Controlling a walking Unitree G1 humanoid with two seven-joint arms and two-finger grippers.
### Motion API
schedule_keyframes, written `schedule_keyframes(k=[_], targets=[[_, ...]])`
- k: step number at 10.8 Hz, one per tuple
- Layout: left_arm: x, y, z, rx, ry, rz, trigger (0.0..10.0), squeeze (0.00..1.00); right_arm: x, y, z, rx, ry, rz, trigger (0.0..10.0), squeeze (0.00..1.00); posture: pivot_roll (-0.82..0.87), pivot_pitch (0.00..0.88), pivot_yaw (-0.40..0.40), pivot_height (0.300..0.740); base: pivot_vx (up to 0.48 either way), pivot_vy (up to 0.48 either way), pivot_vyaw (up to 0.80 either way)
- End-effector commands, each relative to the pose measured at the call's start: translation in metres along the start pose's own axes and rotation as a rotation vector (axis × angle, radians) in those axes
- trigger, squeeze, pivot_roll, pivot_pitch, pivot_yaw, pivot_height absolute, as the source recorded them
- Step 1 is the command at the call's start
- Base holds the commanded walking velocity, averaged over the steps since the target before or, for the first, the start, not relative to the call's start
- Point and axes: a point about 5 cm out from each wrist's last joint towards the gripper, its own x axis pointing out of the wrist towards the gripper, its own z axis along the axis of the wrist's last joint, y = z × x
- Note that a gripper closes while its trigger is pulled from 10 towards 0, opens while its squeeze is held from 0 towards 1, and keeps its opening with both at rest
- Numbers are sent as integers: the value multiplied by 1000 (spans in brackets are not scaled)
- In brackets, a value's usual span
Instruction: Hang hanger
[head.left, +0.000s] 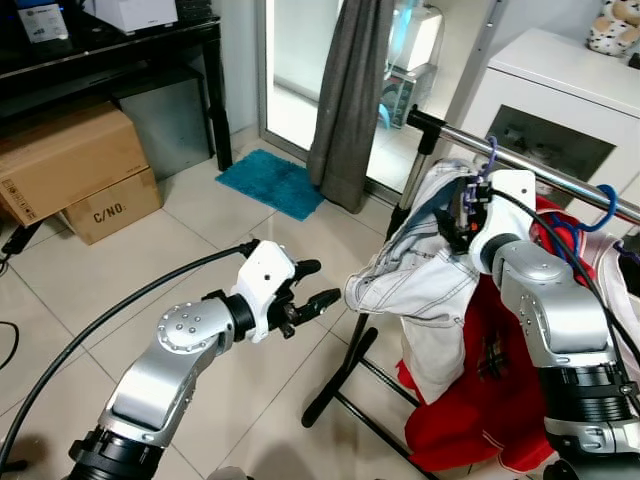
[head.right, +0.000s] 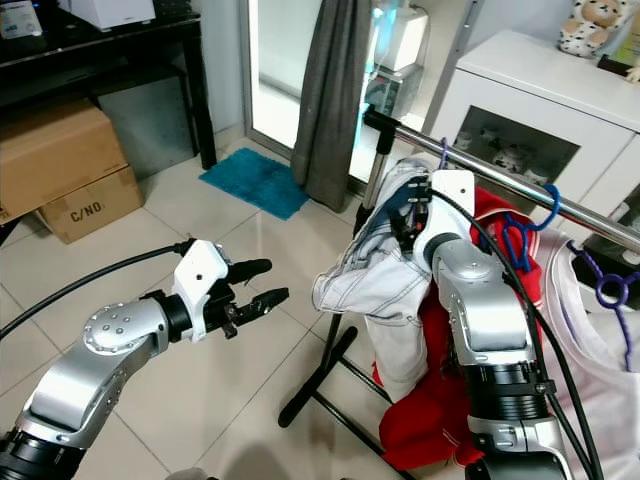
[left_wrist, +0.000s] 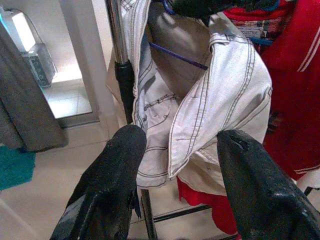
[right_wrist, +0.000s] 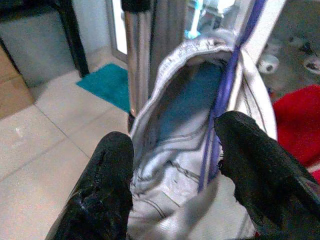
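Two grippers (head.left: 312, 283) (right_wrist: 172, 165), one purple hanger (right_wrist: 227, 80), perhaps gripped, one rail (head.left: 560, 178)

Domestic room, tiled floor. Clothes rail (head.left: 560, 175) loaded with garments as landmark. Beyond its end: grey curtain (head.left: 350, 95) at glass door, teal mat (head.left: 270, 182). Behind it: white cabinet (head.left: 560, 100). Well apart: cardboard boxes (head.left: 75, 170) under black desk (head.left: 120, 50).
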Motion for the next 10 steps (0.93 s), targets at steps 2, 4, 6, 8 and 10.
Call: schedule_keyframes(k=[2,4,6,8,10], targets=[[3,-1,1,10,-4,-1,10000,0,0,-6,-1,8,33,-23,10000,0,47,0,-97,740,0,0,0],[4,-1,1,10,-6,3,10000,0,5,0,-6,0,66,2,10000,0,47,0,-102,740,0,0,0],[4,-1,1,8,-8,7,10000,0,11,3,-7,-2,83,14,10000,0,49,0,-107,740,0,0,0],[4,-1,1,7,-7,11,10000,0,19,6,-6,-11,83,28,10000,0,52,0,-109,740,0,0,0],[4,-1,1,9,-6,10,10000,0,29,7,0,-18,71,35,10000,0,51,0,-105,740,0,0,0]])
